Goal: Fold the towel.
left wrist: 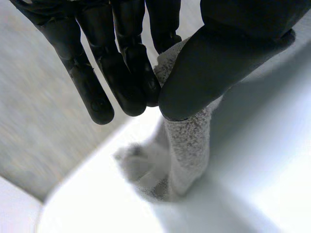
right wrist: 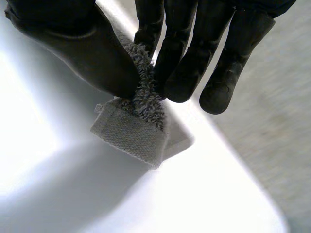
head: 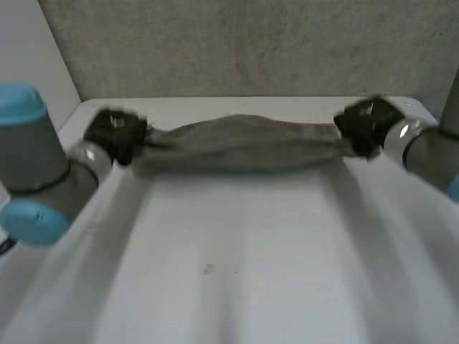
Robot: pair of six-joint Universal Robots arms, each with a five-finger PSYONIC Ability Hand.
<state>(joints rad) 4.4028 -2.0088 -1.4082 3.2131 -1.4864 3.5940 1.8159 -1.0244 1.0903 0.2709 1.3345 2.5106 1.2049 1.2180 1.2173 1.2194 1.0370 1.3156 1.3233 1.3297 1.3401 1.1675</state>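
Observation:
A grey towel (head: 240, 143) hangs stretched in a long bunched band between my two hands, above the far part of the white table (head: 237, 272). My left hand (head: 115, 132) pinches the towel's left end; in the left wrist view the thumb (left wrist: 218, 63) presses the towel (left wrist: 187, 145) against the fingers (left wrist: 131, 77), and the cloth drops from there to the table. My right hand (head: 367, 123) pinches the right end. In the right wrist view its thumb (right wrist: 82, 48) and fingers (right wrist: 194, 58) clamp the towel (right wrist: 138, 121), with a hemmed corner hanging below.
The table's far edge (head: 251, 100) runs just behind the towel, with a grey wall (head: 251, 43) beyond it. Both grey arms with light-blue caps (head: 32, 215) come in at the table's sides.

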